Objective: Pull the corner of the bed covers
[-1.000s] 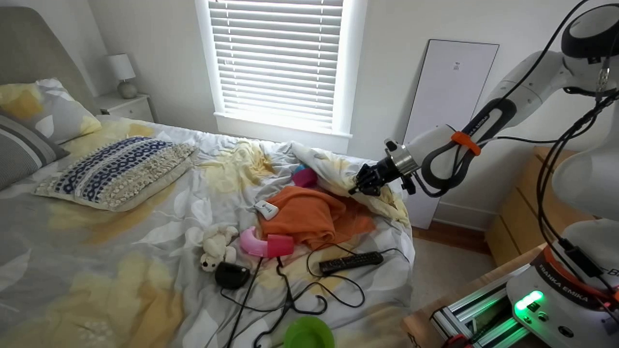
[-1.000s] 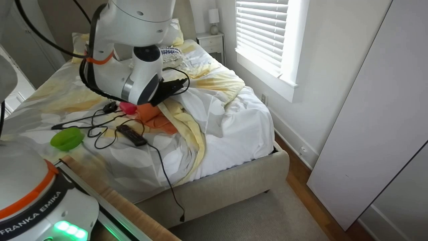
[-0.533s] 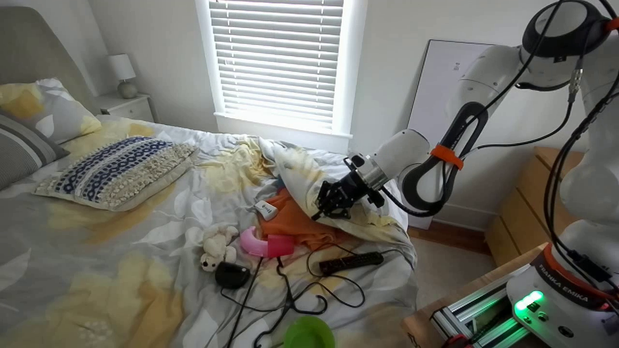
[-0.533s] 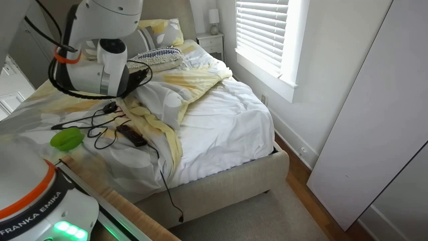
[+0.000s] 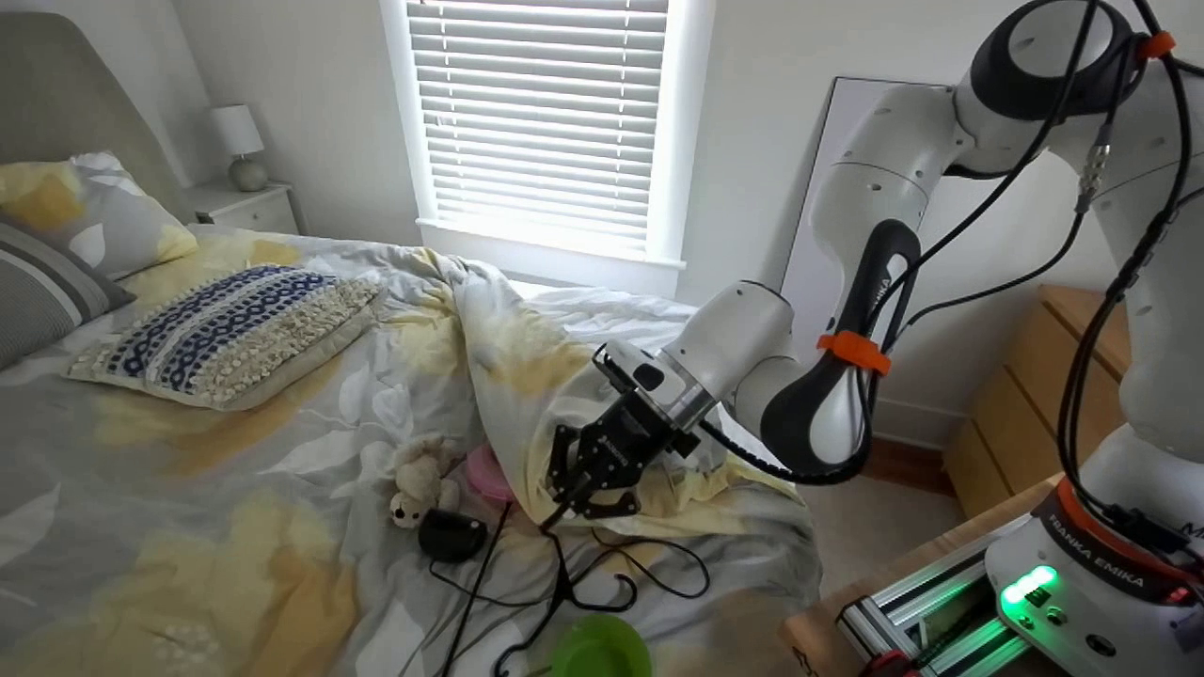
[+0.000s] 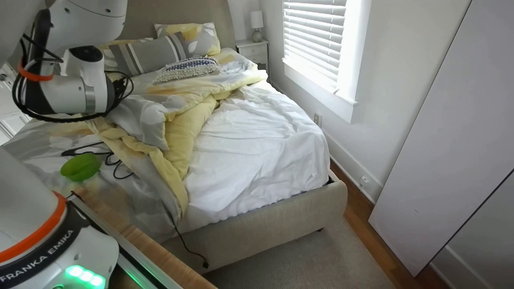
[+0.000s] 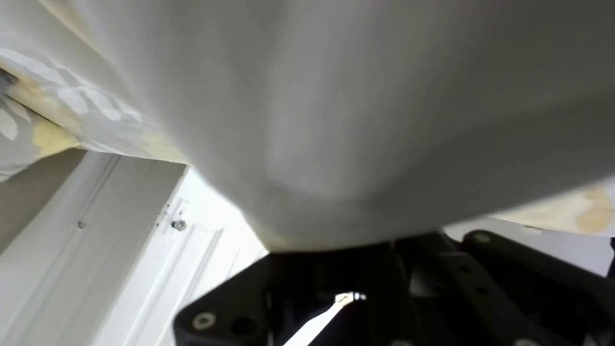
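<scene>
The bed covers point(image 5: 348, 456) are grey with white leaves and yellow patches

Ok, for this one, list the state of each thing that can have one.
Bed covers: rumpled, partly turned back
Gripper: shut on their fabric
White sheet: partly exposed
Blinds: lowered
Bedside lamp: seems unlit
Nightstand drawers: shut
Robot base lights: lit green
Cord end: dangling loose

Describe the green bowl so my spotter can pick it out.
Find the bed, then its edge nearest the robot's base. On the bed covers there, by a black hanger, sits the bowl: rounded, and the only bright green thing showing there.
</scene>
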{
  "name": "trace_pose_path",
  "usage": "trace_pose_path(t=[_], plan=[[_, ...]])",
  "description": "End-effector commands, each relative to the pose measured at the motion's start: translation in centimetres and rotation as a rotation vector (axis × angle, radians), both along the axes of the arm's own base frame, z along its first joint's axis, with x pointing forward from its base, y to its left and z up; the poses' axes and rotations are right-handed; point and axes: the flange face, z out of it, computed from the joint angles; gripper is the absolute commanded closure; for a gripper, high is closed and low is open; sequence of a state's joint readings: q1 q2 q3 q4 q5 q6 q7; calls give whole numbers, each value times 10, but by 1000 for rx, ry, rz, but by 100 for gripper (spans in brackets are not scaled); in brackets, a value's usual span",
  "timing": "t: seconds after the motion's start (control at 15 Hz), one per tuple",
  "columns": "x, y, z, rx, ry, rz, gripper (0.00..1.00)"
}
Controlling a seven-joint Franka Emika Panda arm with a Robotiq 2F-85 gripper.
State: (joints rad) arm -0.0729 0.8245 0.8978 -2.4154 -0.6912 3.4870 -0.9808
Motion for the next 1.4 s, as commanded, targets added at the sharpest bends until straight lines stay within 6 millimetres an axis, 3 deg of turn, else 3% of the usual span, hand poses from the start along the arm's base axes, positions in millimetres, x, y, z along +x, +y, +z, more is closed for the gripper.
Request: trace_pose_path(t=[0.0,0.07,0.27,0.4,0.53,0.67,0.93,1.13,1.33], plan=[[-55,45,7,23,-23,184,68],[-61,52,6,20,-30,223,68],[-57,55,9,-4,-61,340,45],[-42,44,10,-61,-42,372,31],[-5,20,13,-143,-6,256,16],[40,-14,21,-175,-7,107,2],[102,-92,25,-231,19,-127,0],[126,-160,24,-282,38,-293,0],[132,-229,14,-321,71,-450,0]])
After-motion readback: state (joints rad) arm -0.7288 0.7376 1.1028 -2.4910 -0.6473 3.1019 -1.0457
